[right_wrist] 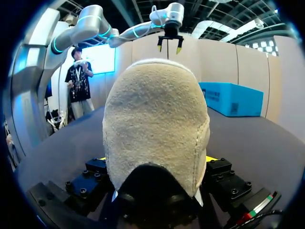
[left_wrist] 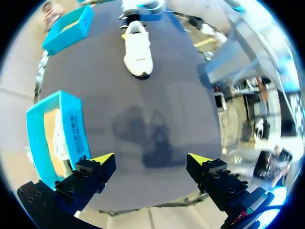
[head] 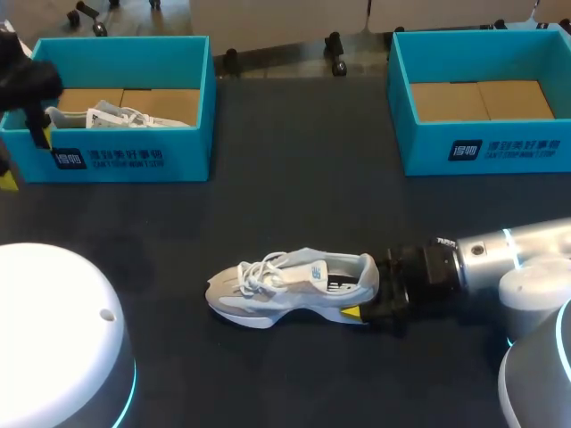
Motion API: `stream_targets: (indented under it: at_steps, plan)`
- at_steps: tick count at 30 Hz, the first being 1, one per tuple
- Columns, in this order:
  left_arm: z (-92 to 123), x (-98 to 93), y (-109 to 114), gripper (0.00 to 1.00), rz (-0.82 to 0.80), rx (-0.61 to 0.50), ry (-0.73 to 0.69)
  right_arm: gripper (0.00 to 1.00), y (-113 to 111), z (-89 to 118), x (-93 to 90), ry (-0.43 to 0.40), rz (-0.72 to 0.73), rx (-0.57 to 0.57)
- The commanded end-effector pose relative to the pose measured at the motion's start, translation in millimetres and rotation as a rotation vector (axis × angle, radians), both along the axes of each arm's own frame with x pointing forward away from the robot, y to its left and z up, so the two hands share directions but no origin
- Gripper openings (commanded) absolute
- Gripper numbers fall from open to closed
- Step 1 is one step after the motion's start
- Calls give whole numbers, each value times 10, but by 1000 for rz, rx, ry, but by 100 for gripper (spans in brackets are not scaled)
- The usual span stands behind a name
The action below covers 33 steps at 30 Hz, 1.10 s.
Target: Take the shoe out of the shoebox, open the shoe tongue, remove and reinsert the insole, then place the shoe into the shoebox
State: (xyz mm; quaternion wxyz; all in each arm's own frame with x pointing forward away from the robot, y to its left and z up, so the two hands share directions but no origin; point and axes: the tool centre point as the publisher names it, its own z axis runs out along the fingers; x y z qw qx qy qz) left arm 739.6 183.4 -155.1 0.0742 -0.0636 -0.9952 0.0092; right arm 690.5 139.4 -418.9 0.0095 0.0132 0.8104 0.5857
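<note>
**Item 1.** Grey and white lace-up sports shoe [head: 290, 287]: laid on its sole on the dark tabletop [head: 294, 196], outside both boxes. The beige suede heel is held in the right pincer [right_wrist: 155, 160] and the toe is directed away from it.

**Item 2.** Right pincer: clamped on the shoe's heel. One yellow-tipped finger is set against each side of the heel, and only slivers of the tips are visible.

**Item 3.** Left pincer [left_wrist: 151, 160]: fingers spread wide apart, with nothing held between them. It is raised above the tabletop, and bare tabletop is seen ahead of it. The shoe is placed well ahead of this pincer, sole down.

**Item 4.** First turquoise cardboard shoebox [left_wrist: 71, 124], open-topped: stood just beside one finger of the left pincer. A second pale shoe [head: 116, 117] is contained in it, laid on a brown cardboard floor.

**Item 5.** Second turquoise cardboard shoebox [head: 486, 147], open-topped: stood well apart from both pincers, far ahead of the left one and off to one side of the shoe. Only a brown cardboard floor is shown inside it.
</note>
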Motion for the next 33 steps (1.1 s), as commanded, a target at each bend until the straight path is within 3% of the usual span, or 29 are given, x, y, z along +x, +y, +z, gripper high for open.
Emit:
stream_targets:
  at_steps: [1,9,13,16,20,33]
  plan:
    - [-12,-38,-26,100,388,77,41,0,10,10,0,1,1,-5]
    - [-12,-38,-26,100,388,77,41,0,10,10,0,1,1,-5]
    - [-70,-277,-114,100,622,42,89,0,10,10,0,1,1,-5]
    - [-98,-514,-256,100,878,36,30,0,10,10,0,1,1,-5]
    - [-133,-750,-411,100,1087,39,-32,0,10,10,0,1,1,-5]
    - [-345,-1117,-1136,100,1384,168,-38,0,10,10,0,1,1,-5]
